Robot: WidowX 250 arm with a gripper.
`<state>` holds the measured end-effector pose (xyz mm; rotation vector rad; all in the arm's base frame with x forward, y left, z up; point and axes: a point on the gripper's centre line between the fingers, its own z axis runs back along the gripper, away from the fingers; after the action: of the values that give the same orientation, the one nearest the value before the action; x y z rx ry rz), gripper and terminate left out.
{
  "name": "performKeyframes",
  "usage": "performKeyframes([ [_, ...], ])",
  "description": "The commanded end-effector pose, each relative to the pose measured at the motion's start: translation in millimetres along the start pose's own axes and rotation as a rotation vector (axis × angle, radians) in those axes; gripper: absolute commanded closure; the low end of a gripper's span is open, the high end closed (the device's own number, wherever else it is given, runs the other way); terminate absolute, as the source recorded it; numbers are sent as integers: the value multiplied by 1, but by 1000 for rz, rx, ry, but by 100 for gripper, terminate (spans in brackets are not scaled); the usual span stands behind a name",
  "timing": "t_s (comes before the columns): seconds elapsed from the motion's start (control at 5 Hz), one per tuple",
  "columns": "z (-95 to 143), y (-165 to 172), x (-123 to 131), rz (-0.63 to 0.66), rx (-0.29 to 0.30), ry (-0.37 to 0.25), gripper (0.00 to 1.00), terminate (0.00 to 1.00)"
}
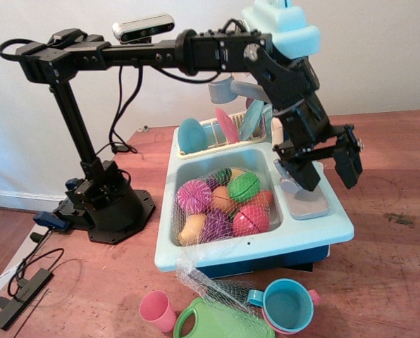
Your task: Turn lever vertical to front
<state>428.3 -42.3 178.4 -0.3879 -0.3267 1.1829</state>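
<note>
Mostly, the open-jawed gripper (328, 171) hides the lever from view.

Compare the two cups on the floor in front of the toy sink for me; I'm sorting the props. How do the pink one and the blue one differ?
The pink cup is plain and narrow, with no handle showing; the blue cup is wider and has a handle on its left. The pink cup stands alone left of the green item, while the blue cup sits nested in something pink on the green item's right. Both stand upright, mouths open upward, on the wooden floor.
</note>
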Motion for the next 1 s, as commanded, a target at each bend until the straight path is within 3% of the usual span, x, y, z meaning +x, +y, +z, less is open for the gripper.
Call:
performKeyframes([
  [0.0,18,2,8,29,-68,-28,0,0],
  [0.8,-1,39,-5,66,-73,-12,0,0],
])
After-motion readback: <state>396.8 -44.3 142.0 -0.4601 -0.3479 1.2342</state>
